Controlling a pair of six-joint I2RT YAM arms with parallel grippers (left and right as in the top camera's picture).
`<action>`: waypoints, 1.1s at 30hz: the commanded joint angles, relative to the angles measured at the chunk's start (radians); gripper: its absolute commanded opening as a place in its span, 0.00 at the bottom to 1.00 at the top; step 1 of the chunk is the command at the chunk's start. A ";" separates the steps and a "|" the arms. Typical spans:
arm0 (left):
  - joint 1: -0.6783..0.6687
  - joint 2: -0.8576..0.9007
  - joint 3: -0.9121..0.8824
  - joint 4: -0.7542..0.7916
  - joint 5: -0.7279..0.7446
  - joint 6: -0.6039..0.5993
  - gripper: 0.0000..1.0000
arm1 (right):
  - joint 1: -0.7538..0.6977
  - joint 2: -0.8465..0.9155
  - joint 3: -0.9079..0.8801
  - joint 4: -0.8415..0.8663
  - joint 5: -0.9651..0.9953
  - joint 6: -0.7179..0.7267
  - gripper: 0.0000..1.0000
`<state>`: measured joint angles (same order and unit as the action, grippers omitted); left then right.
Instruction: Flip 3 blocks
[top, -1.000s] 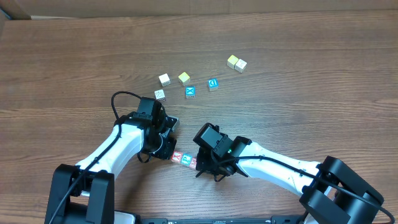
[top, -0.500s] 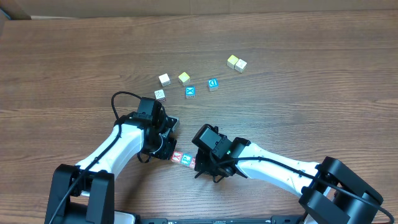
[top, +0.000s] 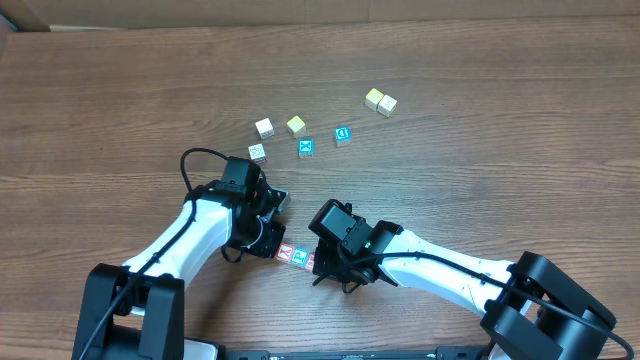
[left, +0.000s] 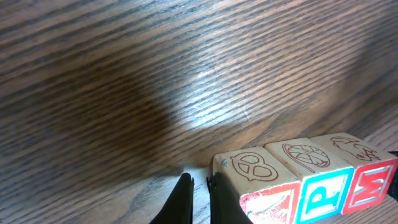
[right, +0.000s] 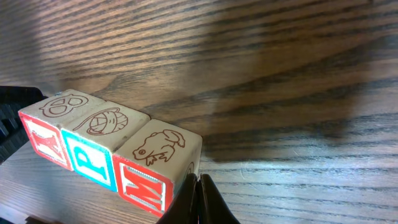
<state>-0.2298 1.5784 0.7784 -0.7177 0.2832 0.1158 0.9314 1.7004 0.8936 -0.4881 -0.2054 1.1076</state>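
Three letter blocks lie touching in a row on the table: the red Y block (top: 285, 252) (left: 255, 171) (right: 53, 115), the blue P block (top: 299, 257) (left: 308, 158) (right: 102, 134) and the red M block (top: 311, 262) (left: 354, 149) (right: 158, 155). Their top faces show the letters and the line drawings face the back. My left gripper (top: 274, 247) (left: 199, 180) is shut and empty, one finger against the Y end of the row. At the M end, my right gripper (top: 321, 266) (right: 199, 179) is shut and empty, its tips against that block's side.
Farther back lie other cubes: a white one (top: 264, 127), a yellow one (top: 296, 125), a blue X (top: 306, 148), a blue D (top: 342, 135), a pale one (top: 257, 152) and a yellow and white pair (top: 380, 101). Both arms crowd the near table.
The right gripper stayed still against the M end of the row. The blocks and the left gripper have hardly moved.
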 joint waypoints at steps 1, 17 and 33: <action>-0.017 0.003 -0.008 -0.004 0.021 0.026 0.04 | 0.005 0.011 -0.005 0.010 0.004 0.012 0.04; -0.035 0.003 -0.008 -0.018 0.022 -0.012 0.04 | 0.005 0.011 -0.005 0.060 0.011 0.012 0.04; -0.099 0.003 -0.008 -0.011 0.021 -0.093 0.04 | 0.005 0.011 -0.004 0.069 0.041 0.015 0.04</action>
<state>-0.2981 1.5784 0.7784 -0.7284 0.2073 0.0643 0.9310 1.7050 0.8803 -0.4541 -0.1749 1.1217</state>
